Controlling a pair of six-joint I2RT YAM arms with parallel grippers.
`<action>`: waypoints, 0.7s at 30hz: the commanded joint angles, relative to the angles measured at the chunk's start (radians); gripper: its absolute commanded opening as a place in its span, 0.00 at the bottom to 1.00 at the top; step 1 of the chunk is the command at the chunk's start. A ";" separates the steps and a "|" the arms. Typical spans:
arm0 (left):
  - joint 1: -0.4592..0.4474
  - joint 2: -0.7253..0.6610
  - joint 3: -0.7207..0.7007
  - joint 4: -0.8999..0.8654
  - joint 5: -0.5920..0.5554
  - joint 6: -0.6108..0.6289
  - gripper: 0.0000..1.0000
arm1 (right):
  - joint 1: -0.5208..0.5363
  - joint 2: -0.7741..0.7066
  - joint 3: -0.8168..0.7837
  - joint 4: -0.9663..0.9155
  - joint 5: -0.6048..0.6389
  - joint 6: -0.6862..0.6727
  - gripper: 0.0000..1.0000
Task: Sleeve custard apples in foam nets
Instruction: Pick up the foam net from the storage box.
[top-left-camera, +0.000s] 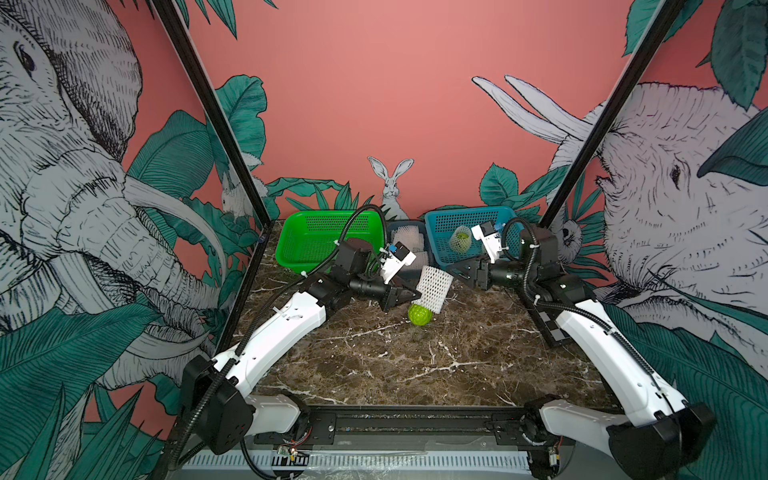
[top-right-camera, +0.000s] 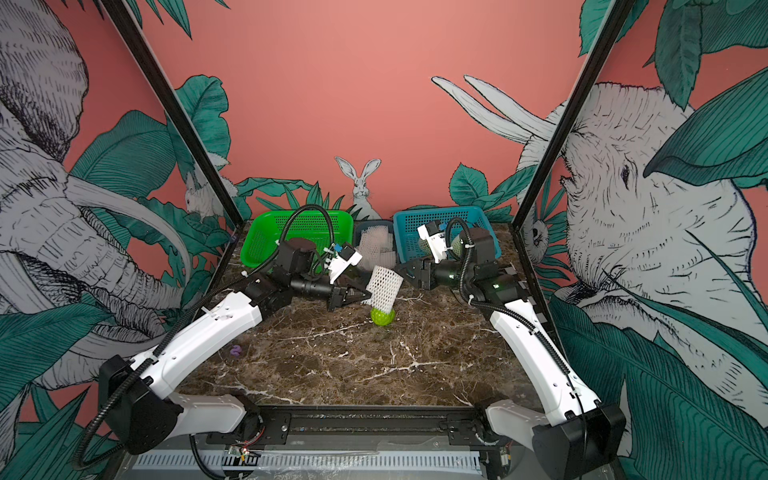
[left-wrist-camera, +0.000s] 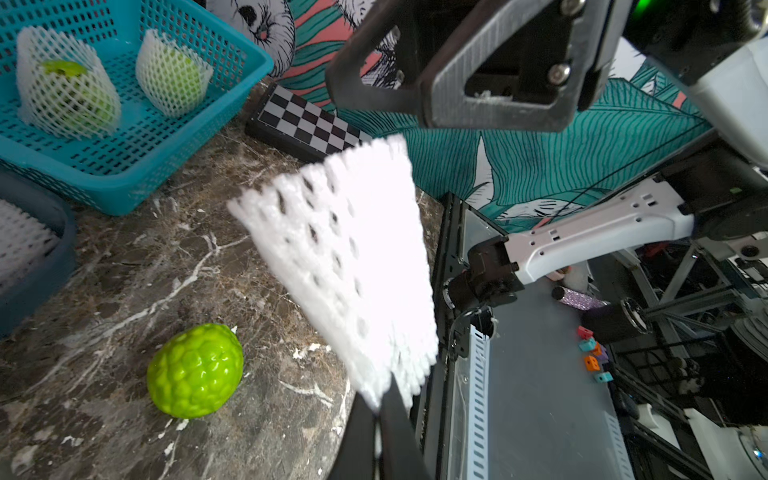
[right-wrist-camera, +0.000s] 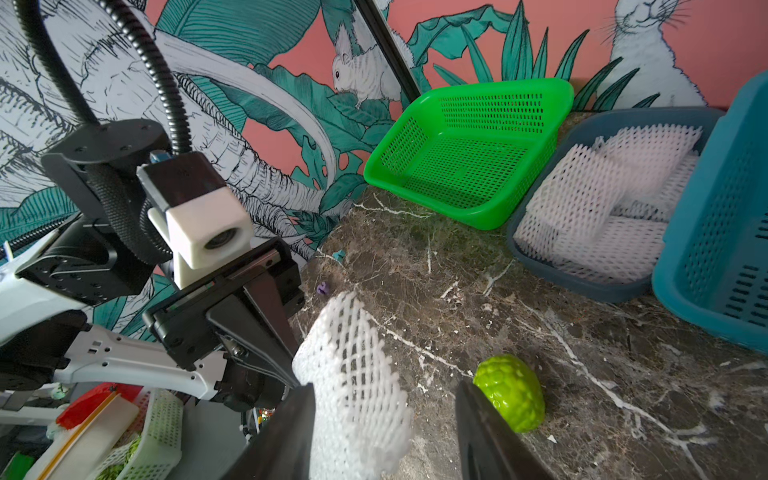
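A white foam net (top-left-camera: 434, 291) (top-right-camera: 384, 289) hangs tilted above the marble table, and my left gripper (top-left-camera: 417, 296) (left-wrist-camera: 384, 399) is shut on its lower edge. One bare green custard apple (top-left-camera: 419, 314) (left-wrist-camera: 195, 372) lies on the table just under the net's lower end. My right gripper (top-left-camera: 457, 271) (right-wrist-camera: 384, 390) is open just right of the net's upper end. In the right wrist view the foam net (right-wrist-camera: 353, 374) shows between its fingers, close to one of them. Two custard apples in nets (left-wrist-camera: 68, 89) (left-wrist-camera: 172, 75) lie in the blue basket (top-left-camera: 465, 212).
A green basket (top-left-camera: 316, 245) stands at the back left. Between it and the blue basket, a grey tray (right-wrist-camera: 540, 266) holds several spare nets. A checkerboard block (left-wrist-camera: 307, 120) lies by the right wall. A small purple scrap (top-right-camera: 236, 351) lies at the left.
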 joint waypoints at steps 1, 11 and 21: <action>0.007 -0.007 0.033 -0.052 0.049 0.058 0.00 | 0.000 0.019 0.036 -0.019 -0.104 -0.033 0.57; 0.008 0.013 0.055 -0.092 0.029 0.099 0.00 | 0.019 0.039 0.034 -0.039 -0.223 -0.041 0.52; 0.007 0.014 0.072 -0.101 0.001 0.121 0.00 | 0.090 0.089 0.093 -0.242 -0.203 -0.198 0.52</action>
